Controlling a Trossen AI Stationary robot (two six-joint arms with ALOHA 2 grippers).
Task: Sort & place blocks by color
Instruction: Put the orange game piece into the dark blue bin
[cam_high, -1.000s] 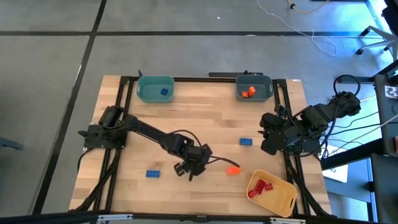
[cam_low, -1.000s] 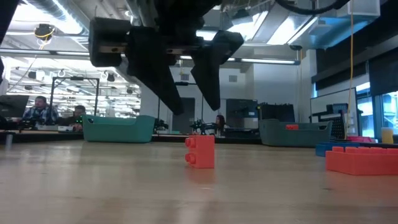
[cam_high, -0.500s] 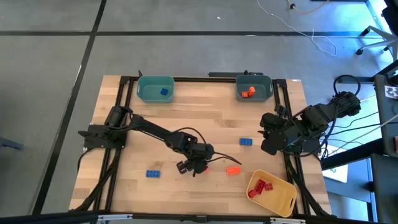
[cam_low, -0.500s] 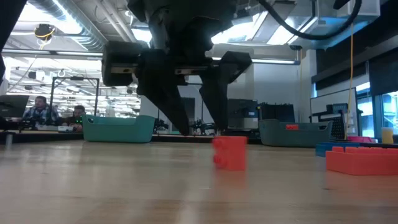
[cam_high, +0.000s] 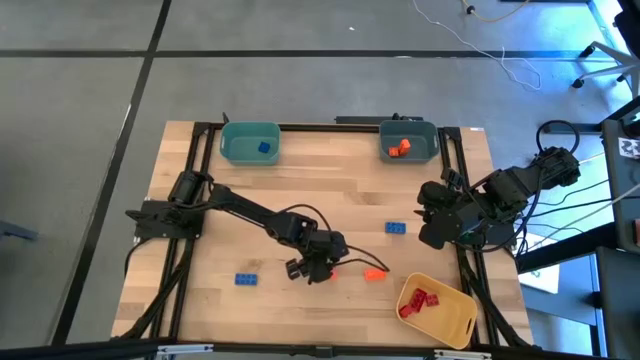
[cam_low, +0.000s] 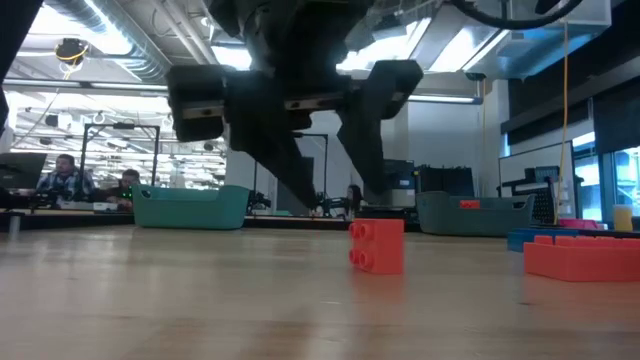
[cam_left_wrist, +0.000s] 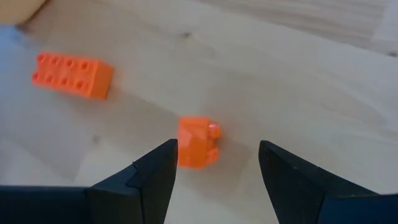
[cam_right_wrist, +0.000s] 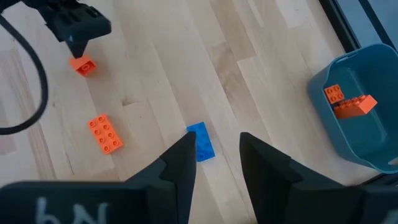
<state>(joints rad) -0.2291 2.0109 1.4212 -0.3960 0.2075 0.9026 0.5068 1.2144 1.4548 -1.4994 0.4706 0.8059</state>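
left gripper: low over the middle-front of the table, fingers about half open, nothing pinched. In the left wrist view the two dark fingers sit on either side of a small orange block, with a gap only on the right side as far as I can see.

small orange block: sitting on the wood right in front of the left gripper's tips. From the low view it's just under the fingers, looks like it's resting on the table.

long orange block: just to the right of the left gripper, lying flat, not touching the small one.

right gripper: parked at the right edge of the table, fingers part open, empty. A blue block lies on the wood beyond its tips.

other blue block: alone at front-left, well away from both arms.

teal bin: back-left corner, one blue block inside.

grey-blue bin: back-right, has a couple of orange blocks in it.

yellow bin: front-right corner, turned at an angle, a few red blocks piled inside.

background: low view shows people seated far off in the room behind, too small to say much.
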